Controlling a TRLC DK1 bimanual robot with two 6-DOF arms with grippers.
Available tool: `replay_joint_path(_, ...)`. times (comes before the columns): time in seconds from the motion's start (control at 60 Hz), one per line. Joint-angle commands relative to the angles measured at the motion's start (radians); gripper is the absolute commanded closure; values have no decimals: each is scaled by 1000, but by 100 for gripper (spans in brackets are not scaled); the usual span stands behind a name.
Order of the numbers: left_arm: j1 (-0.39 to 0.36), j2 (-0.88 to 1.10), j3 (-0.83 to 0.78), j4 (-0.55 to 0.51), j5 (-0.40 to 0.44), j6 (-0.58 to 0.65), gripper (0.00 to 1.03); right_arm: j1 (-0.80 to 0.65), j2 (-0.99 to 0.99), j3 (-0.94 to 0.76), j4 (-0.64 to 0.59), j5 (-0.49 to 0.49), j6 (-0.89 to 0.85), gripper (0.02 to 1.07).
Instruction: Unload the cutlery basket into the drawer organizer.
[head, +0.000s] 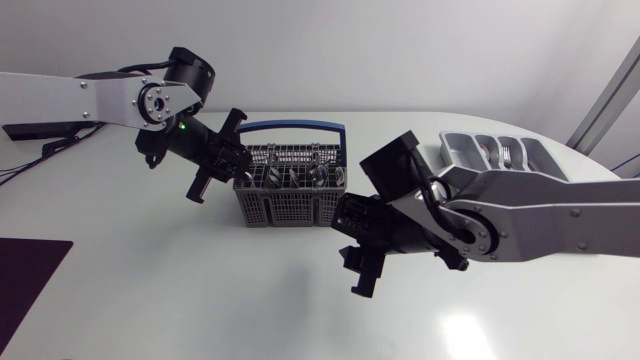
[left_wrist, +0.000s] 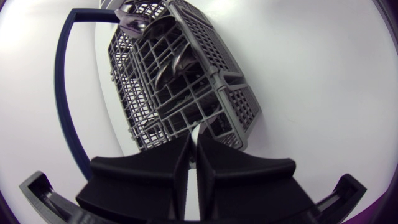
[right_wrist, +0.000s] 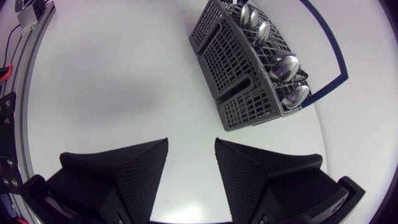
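The grey basket (head: 290, 198) with its blue handle (head: 290, 127) stands around the middle of the white counter (head: 150, 300), towards the far side. Spoons and other cutlery (right_wrist: 283, 65) are upright in its compartments. The drawer organizer (head: 495, 150) lies at the far right, partly hidden behind the right arm, with a few pieces lying in its slots.

The left arm comes in from the far left and bends down at the wrist. Its gripper (head: 238, 160) is aimed at the basket's left end and sits right up against it. In the left wrist view the fingers (left_wrist: 155, 168) are clenched to a thin slit at the basket's near corner. I cannot tell whether anything thin is pinched in that slit.

The right arm reaches in from the right and past the basket's right end, with its wrist turned down. Its gripper (head: 360, 280) hangs above bare counter, just nearer than the basket. Its fingers (right_wrist: 140, 165) are spread wide and released, grasping nothing.
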Motion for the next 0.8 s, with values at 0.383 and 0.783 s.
replay_joint_path(0.383,7,-73,28,-6,18,45,99,20,-33,-18,1,14,29,50)
replay_joint_path(0.783,4,-133,20,-30,13,51,99,33,-59,-29,-2,27,34,50)
